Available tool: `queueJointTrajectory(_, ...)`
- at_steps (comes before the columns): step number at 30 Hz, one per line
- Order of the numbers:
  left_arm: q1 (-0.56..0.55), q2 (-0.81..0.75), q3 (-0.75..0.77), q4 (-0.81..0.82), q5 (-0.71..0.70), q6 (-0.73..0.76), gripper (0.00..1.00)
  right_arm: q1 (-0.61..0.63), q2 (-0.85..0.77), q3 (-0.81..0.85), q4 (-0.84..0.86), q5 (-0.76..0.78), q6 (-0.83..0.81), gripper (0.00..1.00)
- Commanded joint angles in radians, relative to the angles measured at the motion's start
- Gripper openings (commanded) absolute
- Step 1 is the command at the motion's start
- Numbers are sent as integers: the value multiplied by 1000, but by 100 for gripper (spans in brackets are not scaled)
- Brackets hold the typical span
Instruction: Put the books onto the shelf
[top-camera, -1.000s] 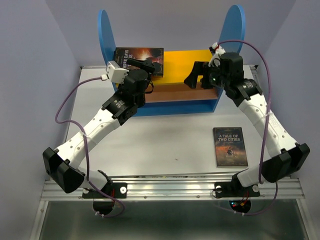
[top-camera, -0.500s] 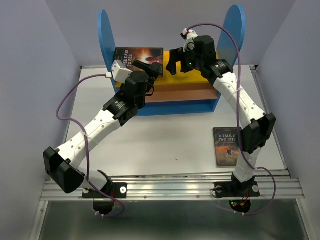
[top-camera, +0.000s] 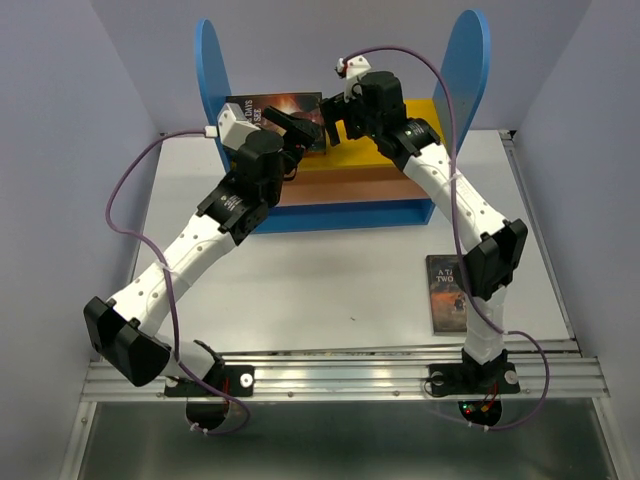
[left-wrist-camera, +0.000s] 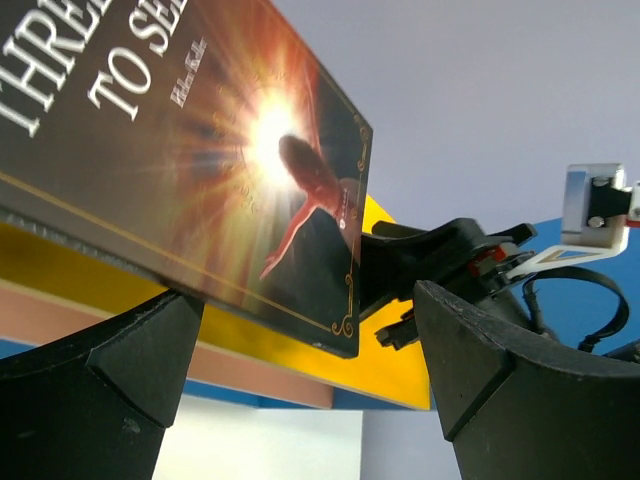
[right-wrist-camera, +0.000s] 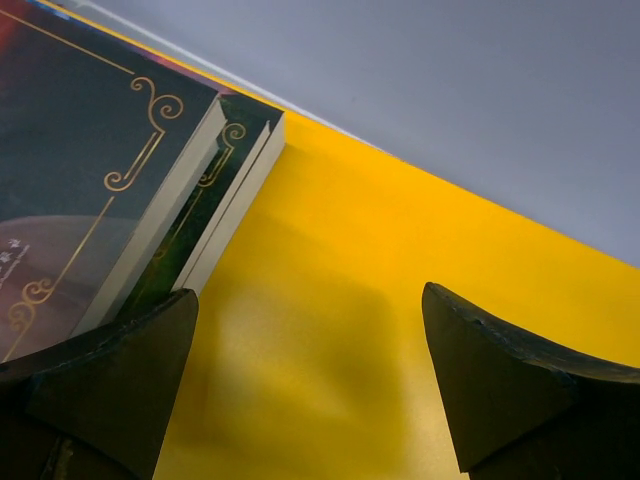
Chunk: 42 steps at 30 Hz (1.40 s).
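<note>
Above: books stacked atop the shelf; A Tale of Two Cities on the table, unshelved. Left wrist: left gripper gapes empty by Three Days to See; right wrist: right gripper likewise, beside the stack.

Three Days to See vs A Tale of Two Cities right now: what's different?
Three Days to See sits on the shelf's yellow top board, stacked on another book; A Tale of Two Cities lies on the table. Three Days to See shows an orange burst of light; A Tale of Two Cities looks muted and is partly hidden by the right arm. Both lie flat, cover up.
</note>
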<state>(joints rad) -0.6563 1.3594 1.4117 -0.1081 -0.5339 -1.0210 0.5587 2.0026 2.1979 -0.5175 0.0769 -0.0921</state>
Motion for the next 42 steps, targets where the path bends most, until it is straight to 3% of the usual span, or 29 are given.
queueJointTrajectory(1,30,7,73,35,63,79,98,56,30,60,89,73,-63,100)
queueJointTrajectory(13,89,14,84,31,153,116,97,113,48,75,97,234,-127,100)
queueJointTrajectory(22,123,0,72,8,288,133,97,113,-60,19,100,377,-90,100)
queueJointTrajectory(29,123,-77,-55,25,376,144,97,113,-333,-275,97,397,35,100)
queueJointTrajectory(36,103,-195,-259,61,463,151,99,113,-755,-797,76,390,351,100)
queueJointTrajectory(37,90,-201,-304,62,483,154,99,113,-793,-907,60,379,379,100)
queueJointTrajectory(42,14,-207,-402,84,520,177,99,77,-936,-1142,-139,392,633,100)
